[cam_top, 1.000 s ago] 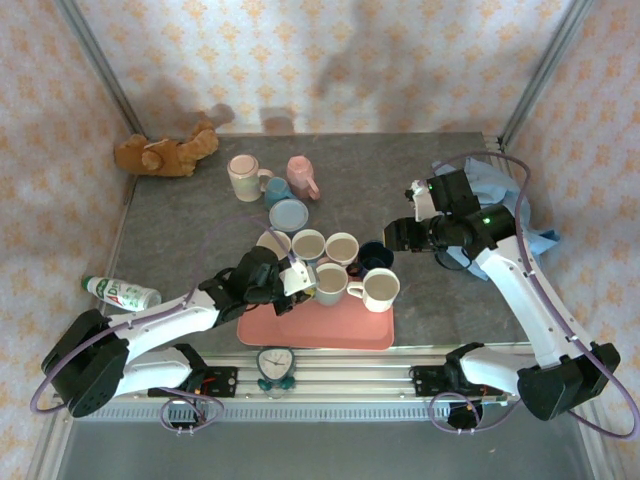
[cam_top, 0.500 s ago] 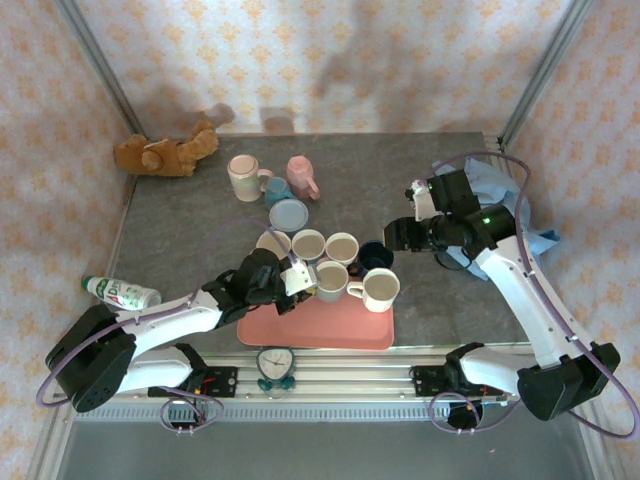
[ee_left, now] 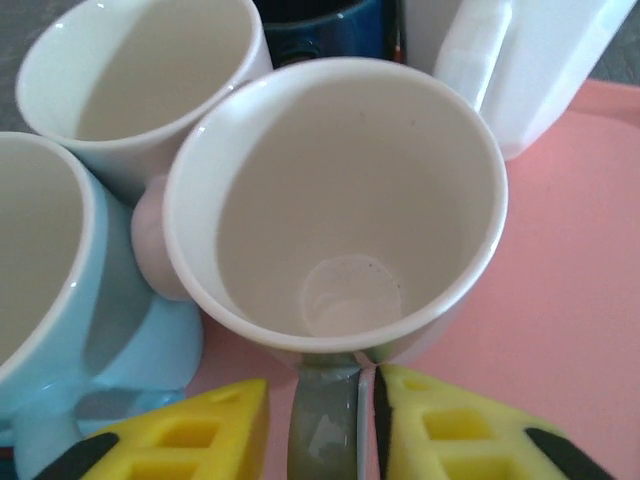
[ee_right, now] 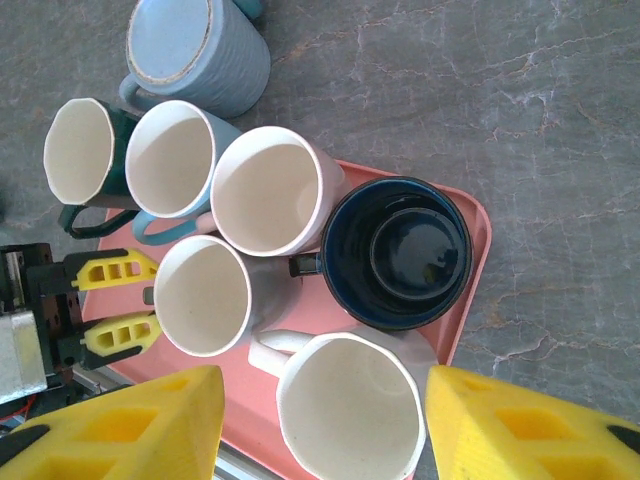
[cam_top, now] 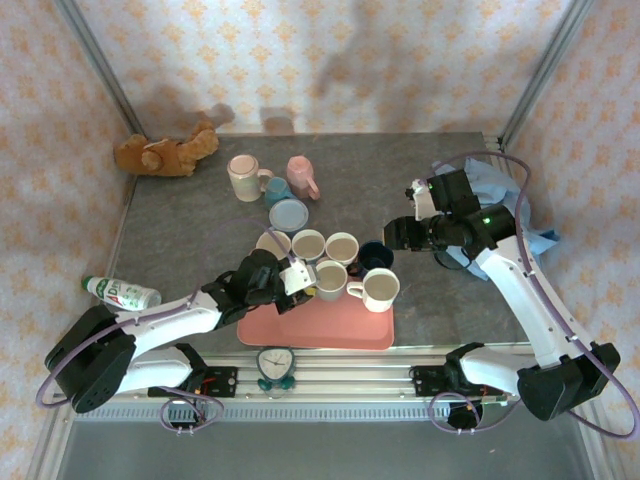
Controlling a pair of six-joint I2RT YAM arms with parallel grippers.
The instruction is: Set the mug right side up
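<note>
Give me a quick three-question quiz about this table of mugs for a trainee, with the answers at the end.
1. True or false: the right gripper is gripping a mug.
2. The left gripper straddles which thing? A) the white mug's grey handle B) a spoon C) a plate's rim
3. Which way up is the light blue mug standing on the table beyond the pink tray?
Key: 1 false, its jaws stand open above the tray. 2 A. 3 upside down.
</note>
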